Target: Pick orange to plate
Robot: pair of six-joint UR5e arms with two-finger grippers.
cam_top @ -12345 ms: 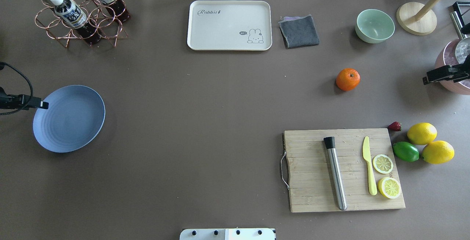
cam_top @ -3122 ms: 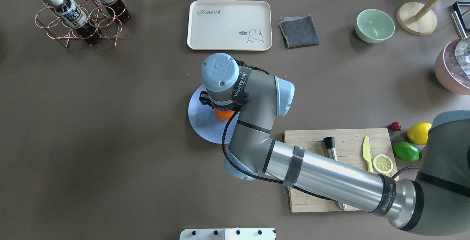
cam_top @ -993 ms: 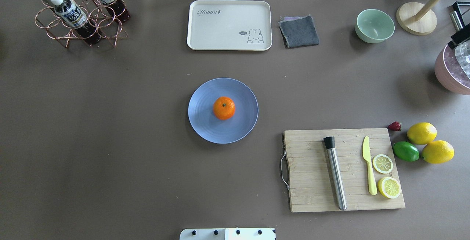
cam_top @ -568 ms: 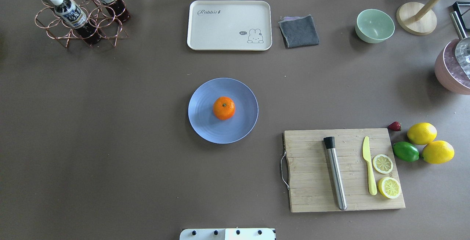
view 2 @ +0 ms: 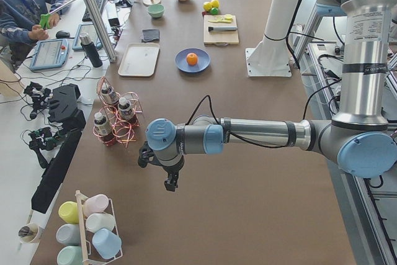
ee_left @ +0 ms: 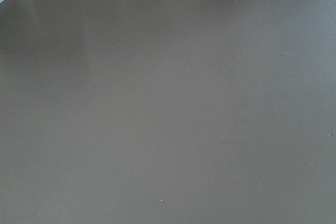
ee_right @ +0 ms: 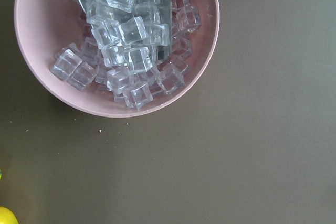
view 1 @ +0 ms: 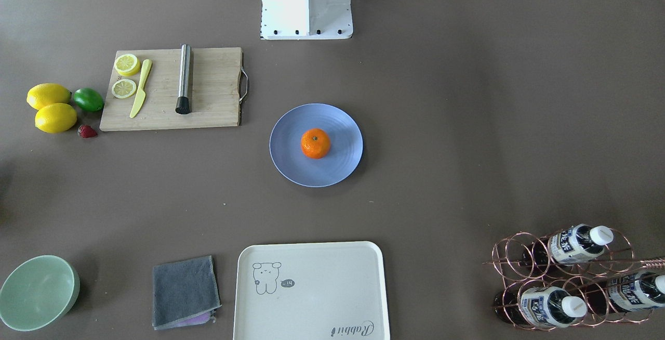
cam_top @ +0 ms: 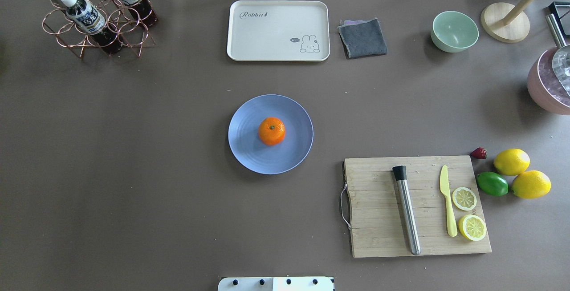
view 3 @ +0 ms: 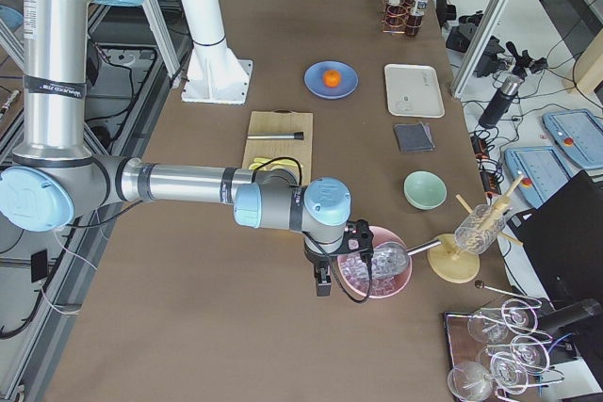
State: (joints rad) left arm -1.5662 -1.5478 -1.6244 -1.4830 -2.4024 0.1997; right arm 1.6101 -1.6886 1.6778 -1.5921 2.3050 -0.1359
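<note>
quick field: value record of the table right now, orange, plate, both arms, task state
orange: resting near the plate's middle, stem dimple up
plate: flat at mid-table, on the robot's side of the cream tray
left tool: above bare table, far from the plate; open or shut cannot be told
right tool: by the pink ice bowl; open or shut cannot be told
task state: orange on plate, nothing gripping it

Even light is thrown from above; faint shadow is cast beside the plate (cam_top: 249,155). The white base (view 1: 306,2) is blown out, upper centre; ice cubes (ee_right: 131,30) are seen glinting.
</note>
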